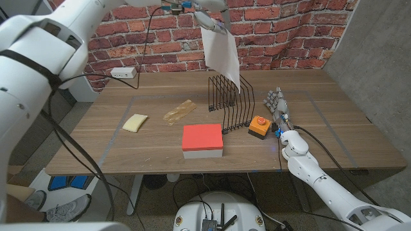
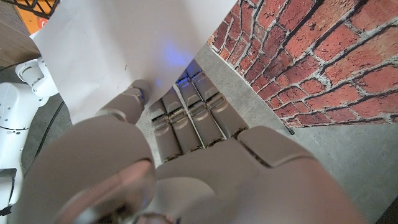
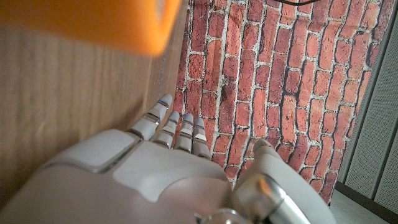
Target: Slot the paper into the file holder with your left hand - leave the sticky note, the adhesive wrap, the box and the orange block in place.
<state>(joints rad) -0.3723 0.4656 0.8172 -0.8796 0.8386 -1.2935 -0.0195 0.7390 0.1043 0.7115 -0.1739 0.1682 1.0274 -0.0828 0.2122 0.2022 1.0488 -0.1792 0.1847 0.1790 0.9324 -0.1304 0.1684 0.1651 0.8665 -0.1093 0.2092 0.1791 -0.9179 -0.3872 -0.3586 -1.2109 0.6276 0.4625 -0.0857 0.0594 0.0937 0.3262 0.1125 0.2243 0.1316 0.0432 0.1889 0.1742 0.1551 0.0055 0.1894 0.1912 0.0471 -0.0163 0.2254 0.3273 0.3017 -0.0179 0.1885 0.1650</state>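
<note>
1. My left robot hand (image 1: 207, 14) is raised over the far side of the worktop, grasping the white sheet of paper (image 1: 221, 52) by its top edge.
2. In the left wrist view, my left robot hand's fingers (image 2: 186, 118) lie against the sheet, thumb on the other face.
3. The paper hangs down in front of the brick wall, its lower corner just above the black wire file holder (image 1: 230, 102), near the back wires.
4. My right robot hand (image 1: 279, 106) is held on its edge above the brown wooden worktop (image 1: 334, 122), fingers straight and released, holding nothing, just beside the orange block with a red top (image 1: 258, 126).
5. The red-topped white box (image 1: 203, 141) sits in front of the file holder.
6. The pale yellow sticky note (image 1: 135, 122) lies to the left, with the crumpled tan adhesive wrap (image 1: 180, 111) between it and the holder.
</note>
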